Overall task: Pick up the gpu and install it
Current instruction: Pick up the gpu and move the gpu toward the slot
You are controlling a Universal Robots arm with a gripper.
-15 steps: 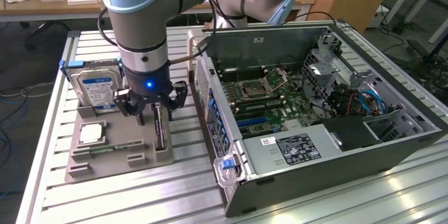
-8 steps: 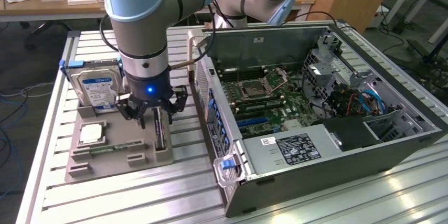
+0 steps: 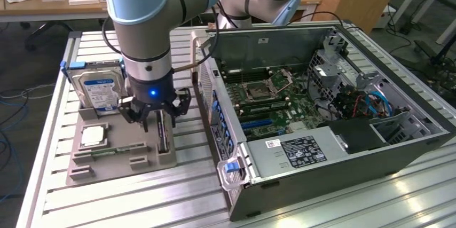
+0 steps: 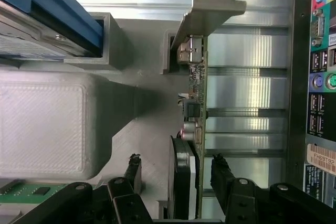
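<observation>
Straddling upright gpu (image 4: 198, 95): end effector (image 4: 176, 163)

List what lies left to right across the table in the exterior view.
hard drive → gpu → computer case

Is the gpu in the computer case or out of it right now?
Out. The gpu stands on edge in the grey holder beside the computer case, open gripper straddling it.

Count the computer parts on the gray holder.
4, unless the claw hides more: hard drive standing at the far end, silver chip flat before it, green stick nearer still, gpu on edge beneath the claw.
</observation>
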